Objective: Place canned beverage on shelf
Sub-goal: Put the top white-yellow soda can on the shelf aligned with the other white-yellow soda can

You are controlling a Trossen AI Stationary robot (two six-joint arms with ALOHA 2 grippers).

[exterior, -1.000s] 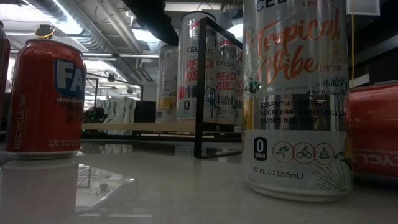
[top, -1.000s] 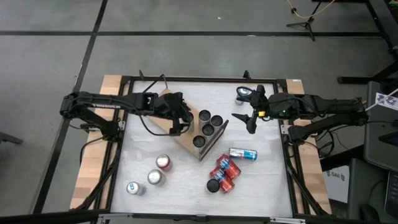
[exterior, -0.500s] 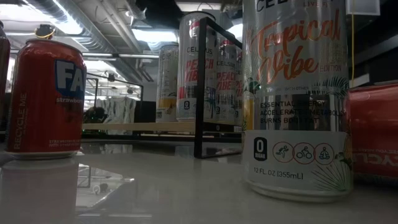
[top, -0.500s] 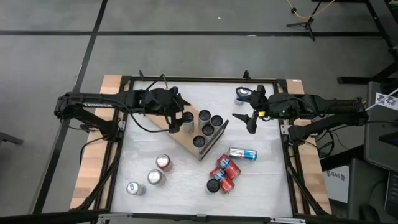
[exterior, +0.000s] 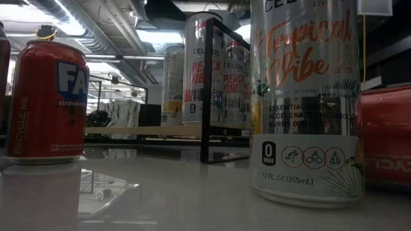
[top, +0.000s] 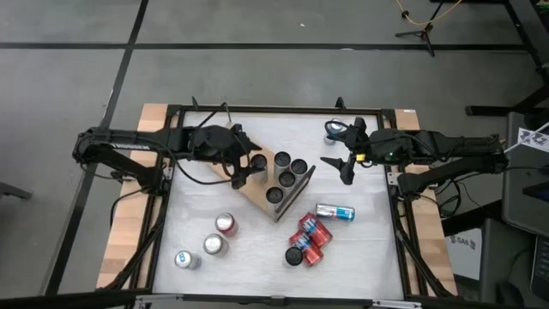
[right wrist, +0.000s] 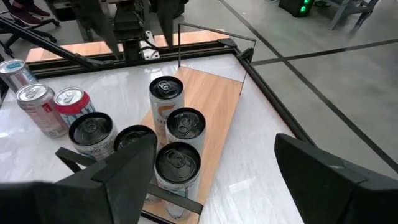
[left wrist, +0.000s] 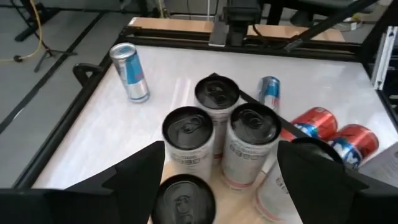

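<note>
Five cans [top: 282,160] stand on shelf [top: 257,199]; left gripper [top: 244,174] beside, fingers apart.

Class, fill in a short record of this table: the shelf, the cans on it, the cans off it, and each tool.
Shelf: light-wood board, set at an angle mid-table
On shelf: five tall cans, upright
Left tool: open, empty, over the shelf's left end
Right tool: open, empty, right of the shelf
Off shelf: lying blue can; red cans; three upright cans at the high view's lower left
</note>
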